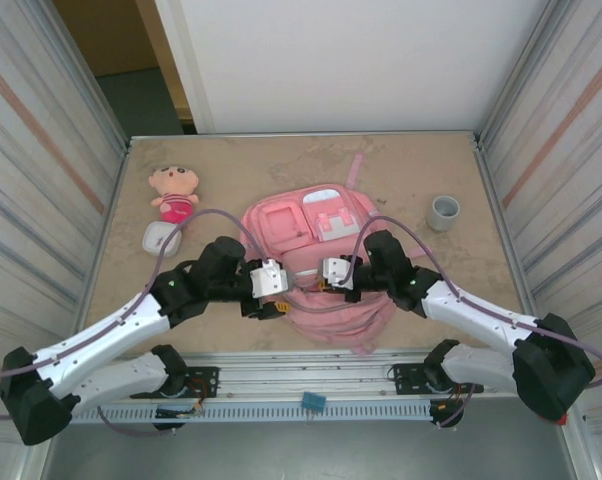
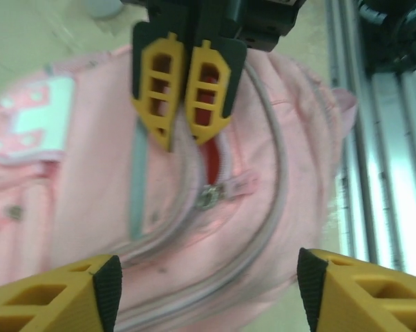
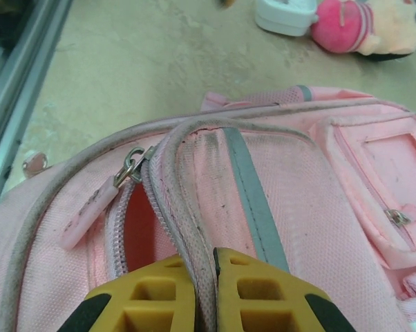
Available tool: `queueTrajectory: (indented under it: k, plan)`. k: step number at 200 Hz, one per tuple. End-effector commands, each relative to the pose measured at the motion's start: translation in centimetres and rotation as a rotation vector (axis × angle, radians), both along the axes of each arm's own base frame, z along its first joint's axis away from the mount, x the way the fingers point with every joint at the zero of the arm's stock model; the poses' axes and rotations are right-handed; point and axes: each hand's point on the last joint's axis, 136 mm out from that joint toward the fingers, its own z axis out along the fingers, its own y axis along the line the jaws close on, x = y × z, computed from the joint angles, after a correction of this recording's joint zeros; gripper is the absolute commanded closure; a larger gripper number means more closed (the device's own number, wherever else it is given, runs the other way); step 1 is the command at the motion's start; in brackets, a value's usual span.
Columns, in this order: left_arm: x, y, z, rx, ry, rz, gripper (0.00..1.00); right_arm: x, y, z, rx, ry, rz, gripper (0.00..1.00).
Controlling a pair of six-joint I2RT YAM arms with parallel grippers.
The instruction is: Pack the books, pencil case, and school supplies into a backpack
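Pinching the piped zip edge of the large pink fabric backpack [image 1: 281, 225] at mid-table, the right gripper [image 3: 204, 259] is being angled low; the left gripper [image 2: 208, 283] is being held spread just above it.

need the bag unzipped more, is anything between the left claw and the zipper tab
Nothing visible. The open left claw faces the zipper tab on the bag, with only bare pink fabric between them. The right claw pinches the seam just beyond the tab, outside that path.
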Motion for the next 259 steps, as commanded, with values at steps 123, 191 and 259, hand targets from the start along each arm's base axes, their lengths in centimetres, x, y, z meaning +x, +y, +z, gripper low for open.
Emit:
queueTrajectory:
  k: [123, 191, 259]
  plan:
    - [2.4, -2.8, -3.0, 0.048, -0.046, -0.096, 0.98, 2.9, -2.2, 2.3, 0.066, 0.0, 0.044, 1.0]
    - [3.2, -2.5, -3.6, 0.001, 0.143, 0.125, 1.0, 4.9, -3.0, 5.9, 0.142, 0.24, -0.185, 0.67]
    - [2.9, -3.0, -3.2, -0.043, 0.254, 0.137, 1.0, -0.7, -6.2, 6.3, 0.212, 0.853, -0.844, 0.49]
